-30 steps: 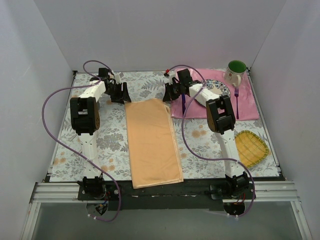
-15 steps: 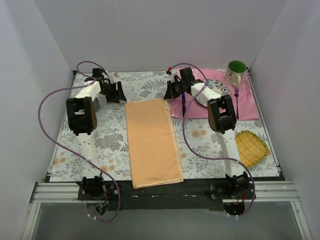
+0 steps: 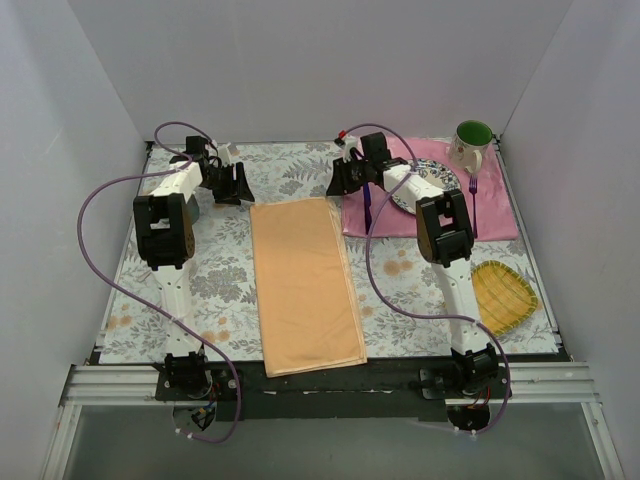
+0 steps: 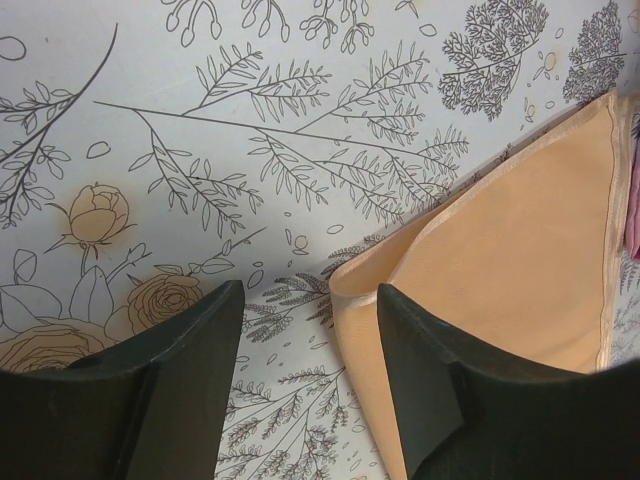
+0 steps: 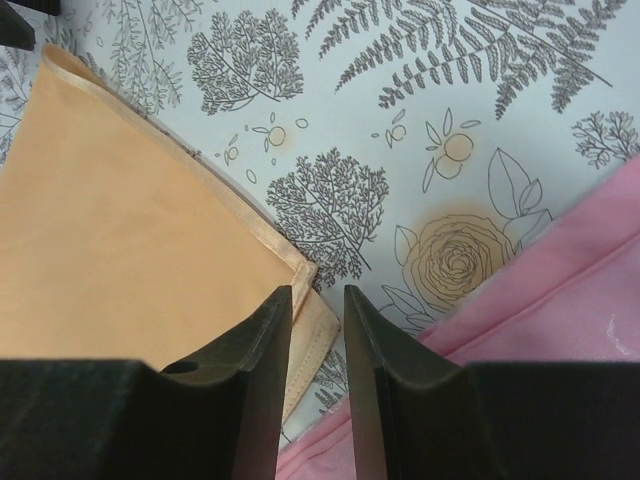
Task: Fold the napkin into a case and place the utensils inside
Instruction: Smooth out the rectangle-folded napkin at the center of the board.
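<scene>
The peach-orange napkin (image 3: pixel 305 285) lies folded into a long narrow rectangle at the table's middle, running from near edge to far. My left gripper (image 3: pixel 240 186) is open and empty just beyond the napkin's far left corner; in the left wrist view (image 4: pixel 310 290) the napkin's corner (image 4: pixel 520 260) lies by my right finger. My right gripper (image 3: pixel 338 184) is narrowly open and empty over the far right corner, which shows layered in the right wrist view (image 5: pixel 317 292) (image 5: pixel 120 230). The dark purple knife (image 3: pixel 367 207) lies on the placemat's left edge. The purple fork (image 3: pixel 473 205) lies right of the plate.
A pink placemat (image 3: pixel 440 218) at the far right carries a patterned plate (image 3: pixel 432 180) and a green-lined mug (image 3: pixel 472 143); its edge shows in the right wrist view (image 5: pixel 560 290). A yellow ribbed mat (image 3: pixel 503 295) lies at the near right. White walls enclose the table.
The left gripper has shifted a little to the left and the right one a little toward the far side, away from the napkin's far corners. The napkin and utensils have not moved.
</scene>
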